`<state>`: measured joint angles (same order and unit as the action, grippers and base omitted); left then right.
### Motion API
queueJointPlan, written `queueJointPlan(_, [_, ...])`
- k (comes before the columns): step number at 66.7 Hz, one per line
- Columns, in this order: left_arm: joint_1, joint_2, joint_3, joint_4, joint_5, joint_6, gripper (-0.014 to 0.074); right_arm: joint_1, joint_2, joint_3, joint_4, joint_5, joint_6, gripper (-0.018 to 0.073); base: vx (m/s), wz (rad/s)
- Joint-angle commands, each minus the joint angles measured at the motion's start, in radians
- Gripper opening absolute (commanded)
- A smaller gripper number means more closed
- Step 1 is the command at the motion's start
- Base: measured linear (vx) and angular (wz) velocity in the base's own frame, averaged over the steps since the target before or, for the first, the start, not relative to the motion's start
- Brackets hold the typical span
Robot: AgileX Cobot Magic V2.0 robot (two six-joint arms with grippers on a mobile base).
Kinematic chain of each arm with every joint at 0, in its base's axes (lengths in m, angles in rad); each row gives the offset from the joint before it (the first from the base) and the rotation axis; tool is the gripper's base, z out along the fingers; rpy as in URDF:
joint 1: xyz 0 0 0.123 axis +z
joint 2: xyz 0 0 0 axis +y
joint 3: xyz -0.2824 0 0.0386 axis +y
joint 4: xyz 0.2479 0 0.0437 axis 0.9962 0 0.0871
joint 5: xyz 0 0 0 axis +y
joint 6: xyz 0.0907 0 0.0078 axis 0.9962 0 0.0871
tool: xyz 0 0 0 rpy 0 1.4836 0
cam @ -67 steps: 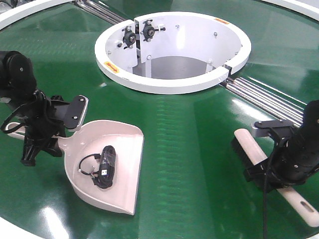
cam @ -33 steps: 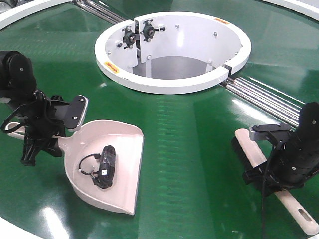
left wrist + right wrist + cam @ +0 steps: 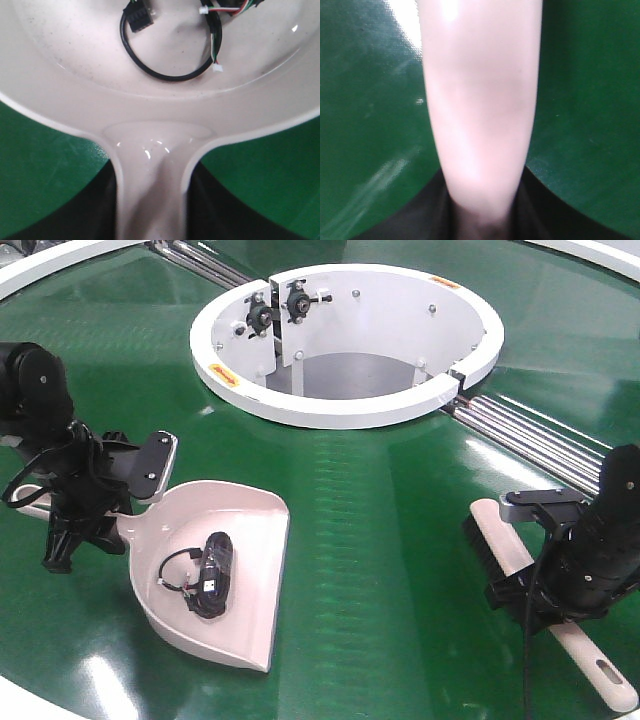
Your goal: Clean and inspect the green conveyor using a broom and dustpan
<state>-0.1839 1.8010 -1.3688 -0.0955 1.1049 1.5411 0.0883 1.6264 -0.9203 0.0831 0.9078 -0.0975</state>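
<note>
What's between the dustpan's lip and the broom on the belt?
Nothing: in the front view, only bare green conveyor separates the dustpan from the broom. The black cable lies inside the dustpan, not between.

The handle of the dustpan (image 3: pixel 150 110) runs straight out from the left claw (image 3: pixel 152 220), with dark fingers (image 3: pixel 97 210) close against either side of it. Ahead of the claw, a looped black cable (image 3: pixel 175 78) with small white connectors lies in the speckled pan. The green conveyor (image 3: pixel 45 170) shows off both sides.

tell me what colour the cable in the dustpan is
The cable is black, with thin red, green and white wires beside it; clearest in the left wrist view.
</note>
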Motion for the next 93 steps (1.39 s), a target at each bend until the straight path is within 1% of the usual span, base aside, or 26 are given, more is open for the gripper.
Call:
queueJointPlan(1, [-0.006, -0.044, -0.026, -0.021, -0.021, -0.001, -0.0008, -0.005, -0.029, -0.023, 0.005, 0.004, -0.005, 0.0188, 0.0, 0.0])
queueJointPlan(6, [-0.006, -0.044, -0.026, -0.022, -0.02, -0.001, -0.0008, -0.005, -0.029, -0.023, 0.005, 0.003, -0.005, 0.0193, 0.0, 0.0])
queueJointPlan(12, [-0.006, -0.044, -0.026, -0.031, 0.01, -0.001, -0.0008, -0.005, -0.029, -0.023, 0.005, 0.003, -0.005, 0.0199, 0.0, 0.0])
queueJointPlan(17, [-0.004, -0.038, -0.026, -0.044, 0.002, -0.002, -0.0006, -0.005, -0.029, -0.023, 0.005, 0.003, -0.005, 0.0209, 0.0, 0.0])
queueJointPlan(22, [-0.004, -0.031, -0.026, -0.046, -0.001, -0.038, -0.0005, -0.005, -0.029, -0.023, 0.005, 0.003, -0.006, 0.0225, 0.0, 0.0])
queueJointPlan(27, [-0.004, -0.022, -0.026, -0.045, 0.0, -0.111, 0.0007, -0.005, -0.029, -0.023, 0.003, 0.001, -0.006, 0.0253, 0.0, 0.0])
queueJointPlan(31, [-0.004, -0.019, -0.026, -0.039, 0.0, -0.132, 0.0026, -0.005, -0.029, -0.023, 0.003, 0.0, -0.007, 0.0277, 0.0, 0.0])
queueJointPlan(37, [-0.004, -0.019, -0.026, -0.039, 0.005, -0.133, 0.0072, -0.005, -0.029, -0.025, 0.003, 0.0, -0.014, 0.0326, 0.0, 0.0])
queueJointPlan(46, [-0.004, -0.019, -0.026, -0.049, 0.005, -0.142, 0.0194, -0.005, -0.031, -0.027, 0.002, -0.004, -0.017, 0.0401, 0.0, 0.0])
queueJointPlan(57, [-0.004, -0.019, -0.026, -0.048, 0.001, -0.223, 0.0384, -0.005, -0.031, -0.027, 0.001, -0.005, -0.022, 0.0472, 0.0, 0.0])
queueJointPlan(59, [-0.004, -0.019, -0.026, -0.048, 0.003, -0.24, 0.0429, -0.005, -0.031, -0.027, 0.0, -0.005, -0.025, 0.0479, 0.0, 0.0])
queueJointPlan(68, [-0.004, -0.026, -0.025, -0.048, 0.015, -0.302, 0.0555, -0.005, -0.045, -0.027, -0.001, 0.002, -0.025, 0.0489, 0.0, 0.0])
queueJointPlan(74, [-0.004, -0.046, -0.023, -0.053, 0.019, -0.317, 0.0606, -0.005, -0.074, -0.027, -0.005, 0.002, -0.025, 0.0489, 0.0, 0.0])
queueJointPlan(79, [-0.004, -0.075, -0.023, -0.076, 0.028, -0.317, 0.0627, -0.005, -0.114, -0.027, -0.02, -0.001, -0.023, 0.0489, 0.0, 0.0])
queueJointPlan(85, [-0.004, -0.124, -0.023, -0.117, 0.037, -0.317, 0.0624, -0.005, -0.168, -0.027, -0.033, -0.004, -0.015, 0.0489, 0.0, 0.0])
queueJointPlan(93, [-0.004, -0.204, -0.023, -0.186, 0.083, -0.317, 0.0608, -0.005, -0.257, -0.032, -0.028, -0.011, -0.015, 0.0489, 0.0, 0.0])
